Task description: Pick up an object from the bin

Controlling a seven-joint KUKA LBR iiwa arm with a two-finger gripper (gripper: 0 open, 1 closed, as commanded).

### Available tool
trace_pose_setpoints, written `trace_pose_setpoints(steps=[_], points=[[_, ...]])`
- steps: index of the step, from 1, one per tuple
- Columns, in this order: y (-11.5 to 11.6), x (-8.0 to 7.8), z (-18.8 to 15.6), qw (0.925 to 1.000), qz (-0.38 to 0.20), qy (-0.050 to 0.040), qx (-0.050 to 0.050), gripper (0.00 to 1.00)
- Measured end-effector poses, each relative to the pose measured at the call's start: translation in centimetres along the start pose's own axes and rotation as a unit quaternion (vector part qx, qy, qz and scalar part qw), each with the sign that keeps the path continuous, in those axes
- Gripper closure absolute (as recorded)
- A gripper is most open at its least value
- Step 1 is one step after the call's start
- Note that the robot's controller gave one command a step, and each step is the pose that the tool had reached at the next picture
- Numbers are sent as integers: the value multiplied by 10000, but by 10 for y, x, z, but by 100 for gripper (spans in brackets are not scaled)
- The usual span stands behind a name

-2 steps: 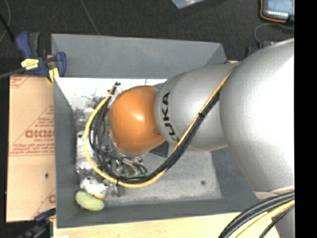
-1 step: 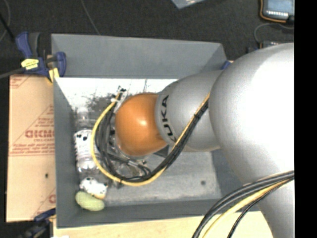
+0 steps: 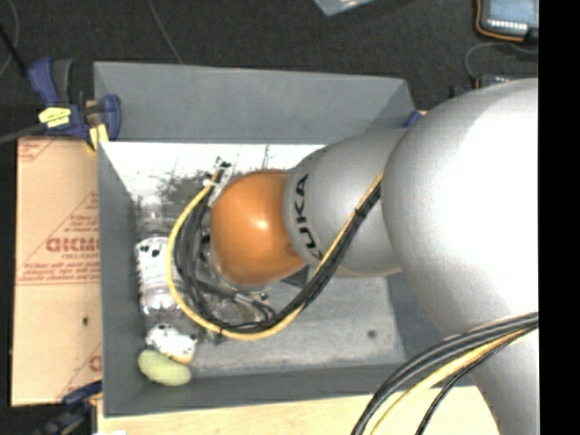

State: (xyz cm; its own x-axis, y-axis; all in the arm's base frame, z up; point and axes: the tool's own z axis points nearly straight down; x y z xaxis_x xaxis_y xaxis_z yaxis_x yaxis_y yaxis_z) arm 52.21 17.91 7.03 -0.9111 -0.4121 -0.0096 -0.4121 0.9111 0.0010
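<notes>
The arm's orange cover [image 3: 254,229] was seen over the left of the bin [image 3: 245,107], beside a clear bottle [image 3: 154,275]; the state of the jaws could not be told.

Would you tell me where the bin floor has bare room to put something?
Bare floor lies lower right, between the arm and the near wall. The left side is crowded: clear bottle, spotted white thing, pale green lump.

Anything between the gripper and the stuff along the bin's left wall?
Nothing visible lies over the pale green oval, the spotted white piece or the clear bottle. The arm's yellow cable loop hangs close beside them. The orange wrist cover hides what lies beneath it.
</notes>
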Motion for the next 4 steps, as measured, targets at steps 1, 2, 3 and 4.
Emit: trace_pose_setpoints(steps=[1,2,3,4], points=[[3,0,-13,10000,1,-14,-2,100],[14,-13,-30,10000,27,-9,0,100],[20,-7,-49,10000,53,-16,-6,100],[22,-18,-93,9999,111,-6,-1,100]])
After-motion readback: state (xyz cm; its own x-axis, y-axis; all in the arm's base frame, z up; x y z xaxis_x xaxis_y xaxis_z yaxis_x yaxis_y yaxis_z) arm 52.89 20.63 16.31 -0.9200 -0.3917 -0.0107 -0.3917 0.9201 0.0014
